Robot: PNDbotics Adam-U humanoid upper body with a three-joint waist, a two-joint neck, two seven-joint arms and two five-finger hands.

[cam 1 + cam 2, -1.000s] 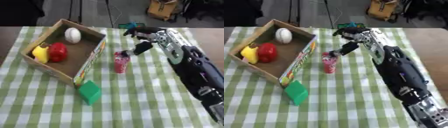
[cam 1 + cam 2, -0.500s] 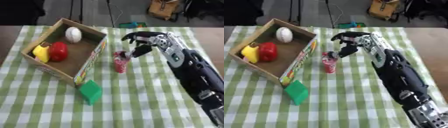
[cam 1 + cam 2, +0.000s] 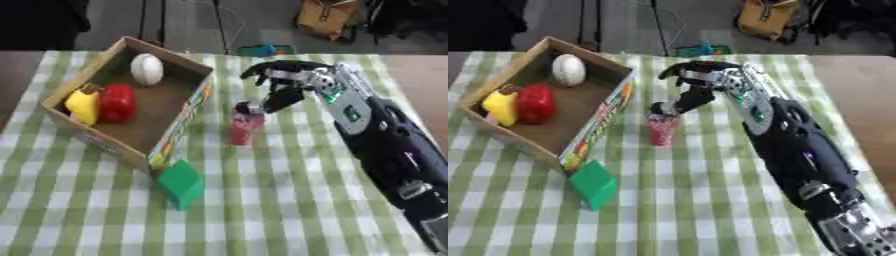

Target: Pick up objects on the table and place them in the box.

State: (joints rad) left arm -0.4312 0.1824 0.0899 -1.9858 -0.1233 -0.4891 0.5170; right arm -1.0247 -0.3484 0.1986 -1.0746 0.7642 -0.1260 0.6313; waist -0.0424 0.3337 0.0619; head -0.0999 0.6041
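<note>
Over red can (image 3: pixel 244 123), upright on checked cloth (image 3: pixel 289 190) beside box (image 3: pixel 179 142), my right hand (image 3: pixel 289 82) hovers, fingers spread wide and curved, thumb at can's top. Baseball (image 3: pixel 146 69), red pepper (image 3: pixel 116 102), chunky yellow object in box; green block (image 3: pixel 183 182) by box corner.

Desk under a green-and-white check cloth, with three things standing on it.

The desk (image 3: pixel 289 200) is mostly covered by the checked cloth; a bare brown strip shows at its right side. A cardboard box (image 3: pixel 179 137) sits open-topped on the left half, set askew to the checks. Just beside the box's near corner lies a green block (image 3: pixel 184 182), touching or almost touching the cardboard. A small red can (image 3: pixel 244 125) stands upright near the middle, right of the box's long side and apart from it.
</note>
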